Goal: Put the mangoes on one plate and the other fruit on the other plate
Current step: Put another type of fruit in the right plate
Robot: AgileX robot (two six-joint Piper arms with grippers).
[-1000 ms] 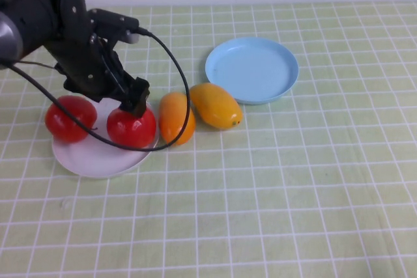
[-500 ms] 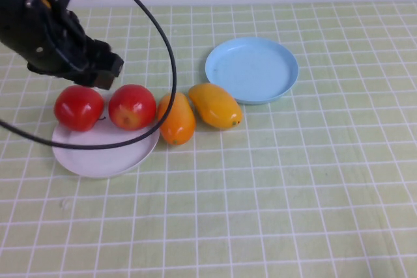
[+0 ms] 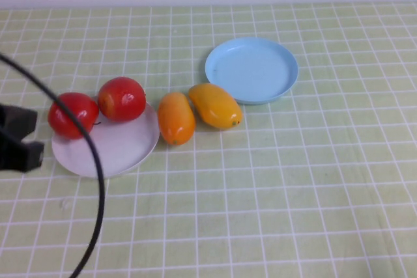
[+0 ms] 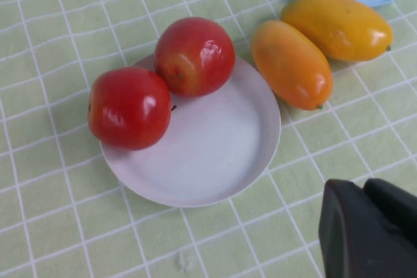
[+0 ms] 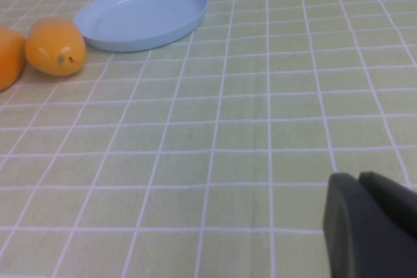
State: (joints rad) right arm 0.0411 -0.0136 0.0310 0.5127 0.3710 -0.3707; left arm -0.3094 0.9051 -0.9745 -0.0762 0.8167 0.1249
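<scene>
Two apples (image 3: 98, 107) sat on the white plate's (image 3: 120, 151) upper-left rim; both mangoes (image 3: 199, 112) lay beside the blue plate (image 3: 252, 69). My left gripper (image 3: 16, 138), mid-left, held nothing, its fingers closed. My right gripper (image 5: 371, 226) showed lower right of its wrist view, holding nothing.

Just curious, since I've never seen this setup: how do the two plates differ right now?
The white plate carries two red apples at its rim; the blue plate holds nothing. The white plate lies nearer the left tool, the blue one farther back and to the right. The two mangoes lie between them on the cloth. Both plates are round and shallow. The right tool shows only in its wrist view.
</scene>
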